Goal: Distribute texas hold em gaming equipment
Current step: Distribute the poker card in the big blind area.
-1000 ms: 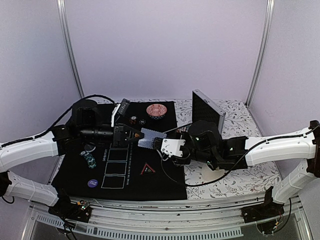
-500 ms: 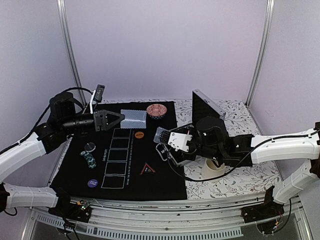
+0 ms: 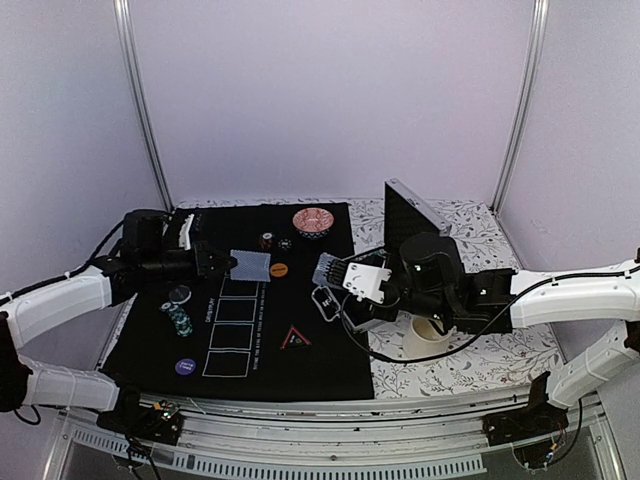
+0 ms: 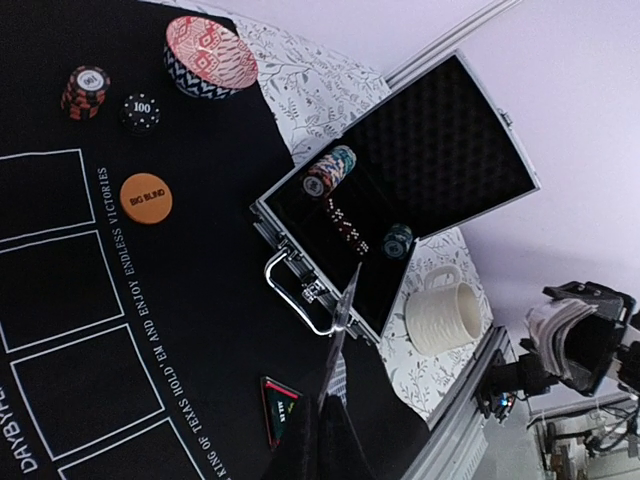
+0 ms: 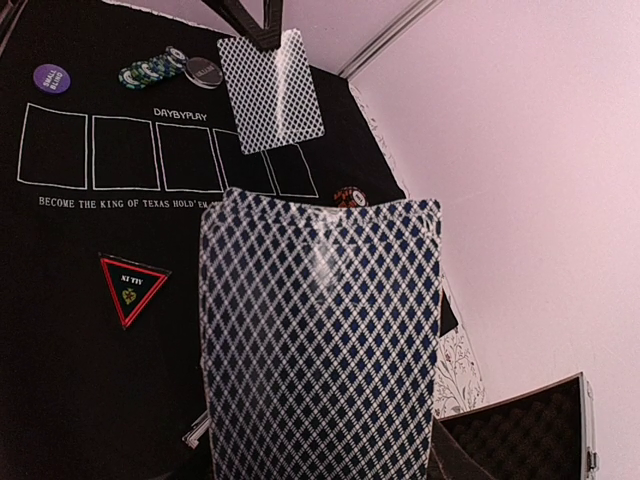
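Plainly, the open case [image 4: 440, 150] holds two chip stacks [image 4: 330, 172].

Three discs [image 3: 279, 269], three chip stacks [image 3: 178, 318] on mat [image 3: 330, 365]; one each: triangle [image 3: 295, 339], bowl [image 3: 313, 221], cup [image 4: 440, 318], case [image 4: 440, 150], deck [image 5: 320, 340], loose card [image 5: 272, 90].

Black mat [image 3: 300, 375] on floral table [image 3: 480, 365]

Card [image 3: 251, 266] in left tool [image 3: 233, 264]
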Action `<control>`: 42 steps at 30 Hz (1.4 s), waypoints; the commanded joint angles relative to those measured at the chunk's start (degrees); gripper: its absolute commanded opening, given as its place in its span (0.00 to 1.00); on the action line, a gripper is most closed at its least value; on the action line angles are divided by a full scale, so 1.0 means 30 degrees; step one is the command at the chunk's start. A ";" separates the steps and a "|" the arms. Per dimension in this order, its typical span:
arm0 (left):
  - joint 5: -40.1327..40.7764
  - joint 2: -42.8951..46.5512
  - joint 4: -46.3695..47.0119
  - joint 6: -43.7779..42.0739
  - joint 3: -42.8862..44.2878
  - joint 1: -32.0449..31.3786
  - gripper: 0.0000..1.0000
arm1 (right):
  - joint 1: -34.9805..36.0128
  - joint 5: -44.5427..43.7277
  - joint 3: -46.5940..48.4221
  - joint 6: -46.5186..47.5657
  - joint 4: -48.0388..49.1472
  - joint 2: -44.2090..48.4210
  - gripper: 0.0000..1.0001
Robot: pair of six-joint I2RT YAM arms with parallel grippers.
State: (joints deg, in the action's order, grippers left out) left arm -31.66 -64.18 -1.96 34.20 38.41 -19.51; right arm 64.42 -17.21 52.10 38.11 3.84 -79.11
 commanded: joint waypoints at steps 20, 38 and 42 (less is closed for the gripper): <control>0.0269 -0.0883 0.0923 0.0261 -0.1466 0.0343 0.00 | -0.0132 0.0112 -0.0165 -0.0453 0.0218 0.0331 0.44; -0.1204 -0.8077 0.5526 0.1437 0.0281 0.0151 0.00 | -0.0117 0.0297 0.0221 -0.0820 -0.0070 -0.0154 0.44; -0.1435 -1.0387 0.6699 0.2045 0.1316 -0.0148 0.00 | -0.0134 0.0353 0.0182 -0.0952 -0.0154 -0.0034 0.44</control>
State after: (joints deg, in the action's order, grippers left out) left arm -33.80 -90.87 12.05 38.35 39.05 -19.14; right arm 64.42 -16.78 52.03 36.71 3.46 -79.35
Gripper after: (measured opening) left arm 0.005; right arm 0.436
